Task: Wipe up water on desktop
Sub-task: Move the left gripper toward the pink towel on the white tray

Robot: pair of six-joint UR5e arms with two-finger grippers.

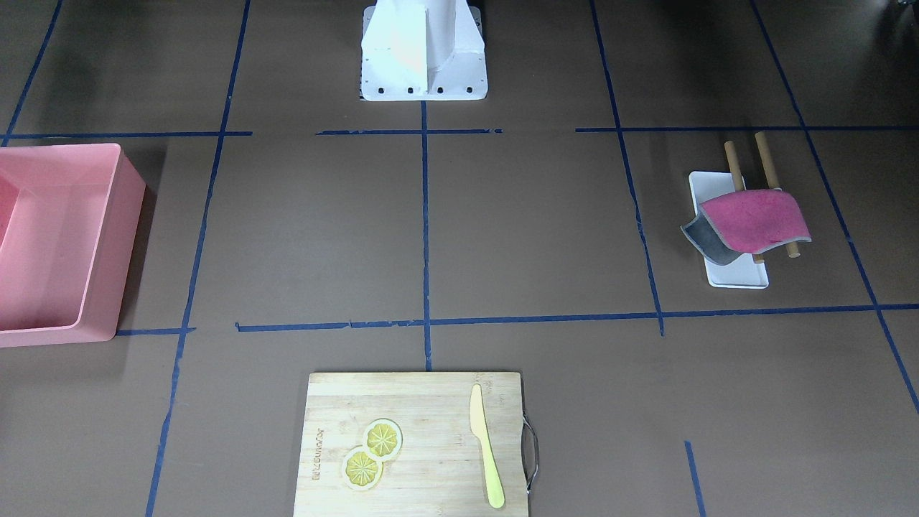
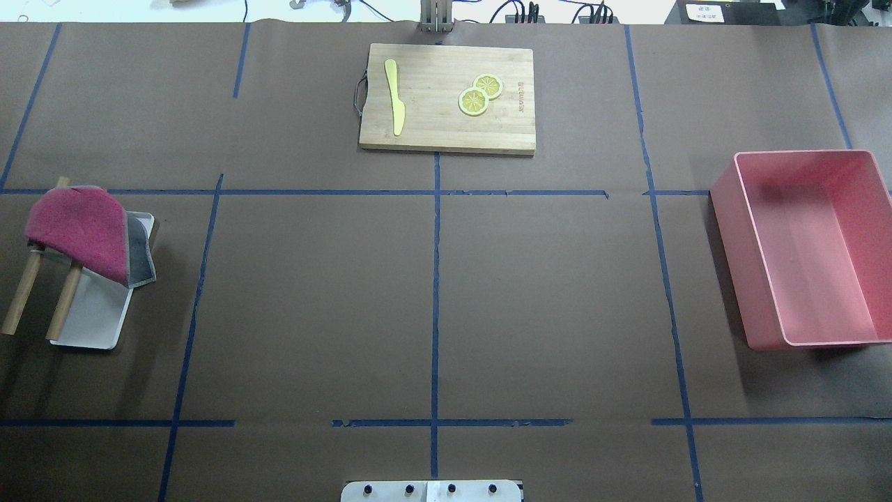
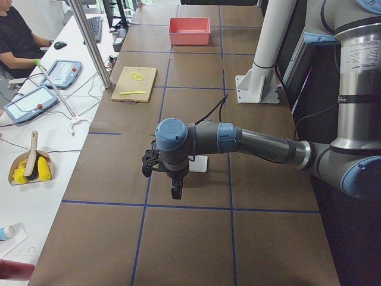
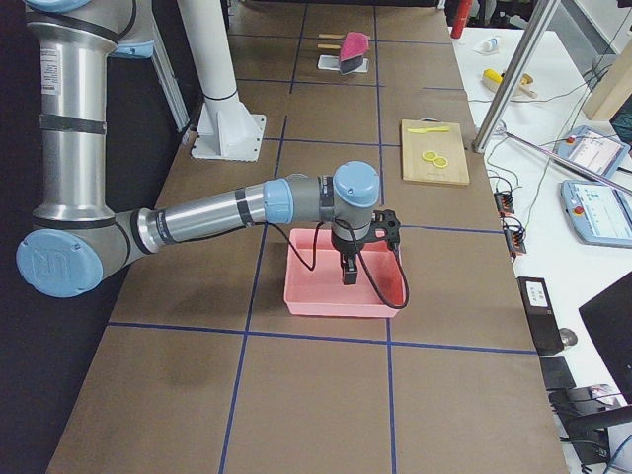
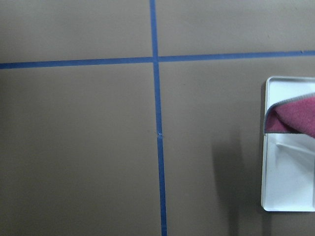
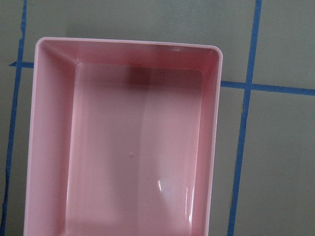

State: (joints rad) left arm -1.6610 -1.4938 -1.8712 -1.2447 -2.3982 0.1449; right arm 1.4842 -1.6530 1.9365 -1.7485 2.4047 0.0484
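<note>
Left gripper [image 3: 177, 189]: pointed down over the desktop [image 2: 543, 293], lower centre of the exterior left view, just beside the white tray [image 2: 94, 321]. Seen only from the side; cannot tell how far open, but empty.

Right gripper [image 4: 349, 275]: pointed down above the pink bin [image 2: 733, 230], centre of the exterior right view. Again cannot tell opening, but empty.

White tray: left edge of the overhead view, bare at its lower end. Magenta cloth [image 2: 80, 233] with grey underside draped over two parallel wooden rods [image 2: 21, 296] crossing the tray.

Pink bin: right edge of the overhead view; glossy bare floor in the right wrist view.

Cutting board [image 2: 446, 132]: top centre of the overhead view, carrying a yellow knife [image 2: 394, 94] at left and two touching lemon slices [image 2: 474, 102] at right.

Desktop: matte brown, under all items in every view, split into rectangles by blue tape lines [image 2: 435, 293].

White pedestal [image 1: 423, 50]: top centre of the front-facing view.

Seated operator [image 3: 15, 36] at a white bench [image 3: 53, 208]: upper left of the exterior left view.
</note>
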